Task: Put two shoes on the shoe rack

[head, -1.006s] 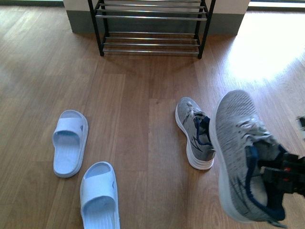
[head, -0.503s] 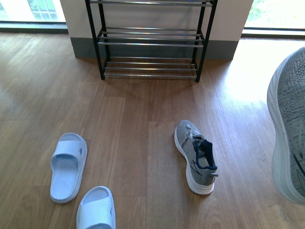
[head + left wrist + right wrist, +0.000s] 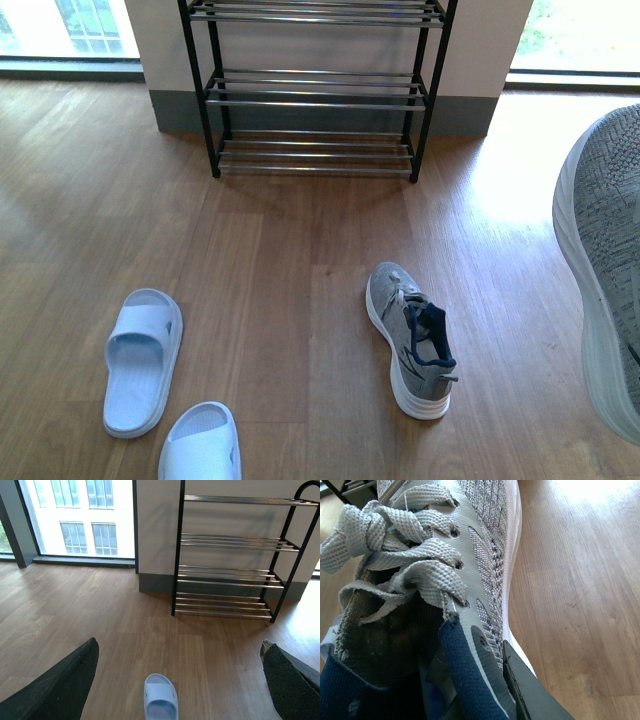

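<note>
The shoe rack (image 3: 315,100) is placed at the far side of the wooden floor (image 3: 270,250), against the wall. Between its lowest tier and the shoes a broad strip of bare floor is left. The held sneaker (image 3: 605,270) is lifted at the right edge of the front view and is cut by the frame there. It is pinched at the collar by the right fingers (image 3: 532,692); both are shown, one inside the shoe and one on the outer side beside the blue lining. The second sneaker (image 3: 410,340) is set on the floor right of the middle, toe toward the rack. Two pale blue slides are found at the near left, the far slide (image 3: 140,360) whole, the near slide (image 3: 200,445) cut by the near edge. The left fingers (image 3: 60,685) are spread wide above the floor, and nothing is held between them.
</note>
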{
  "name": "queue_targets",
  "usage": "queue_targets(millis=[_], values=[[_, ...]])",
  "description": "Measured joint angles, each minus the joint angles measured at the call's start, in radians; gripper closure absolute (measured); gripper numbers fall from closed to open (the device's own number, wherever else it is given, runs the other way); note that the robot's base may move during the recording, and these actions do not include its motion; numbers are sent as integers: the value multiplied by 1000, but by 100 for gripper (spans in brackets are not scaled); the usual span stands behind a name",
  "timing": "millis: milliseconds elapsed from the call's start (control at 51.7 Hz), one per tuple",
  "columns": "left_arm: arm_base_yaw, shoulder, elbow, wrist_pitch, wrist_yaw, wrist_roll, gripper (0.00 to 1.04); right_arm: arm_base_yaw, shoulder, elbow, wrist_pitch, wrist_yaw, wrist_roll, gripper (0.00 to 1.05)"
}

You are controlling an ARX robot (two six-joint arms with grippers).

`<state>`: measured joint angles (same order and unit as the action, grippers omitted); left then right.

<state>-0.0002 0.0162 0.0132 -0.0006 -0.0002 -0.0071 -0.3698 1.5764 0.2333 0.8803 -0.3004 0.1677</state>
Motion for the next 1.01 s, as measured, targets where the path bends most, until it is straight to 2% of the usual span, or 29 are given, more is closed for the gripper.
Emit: queue_targets(millis=[1006], values=[[0, 0, 0, 0, 1, 0, 9, 0, 0, -3, -3, 0, 0, 103]])
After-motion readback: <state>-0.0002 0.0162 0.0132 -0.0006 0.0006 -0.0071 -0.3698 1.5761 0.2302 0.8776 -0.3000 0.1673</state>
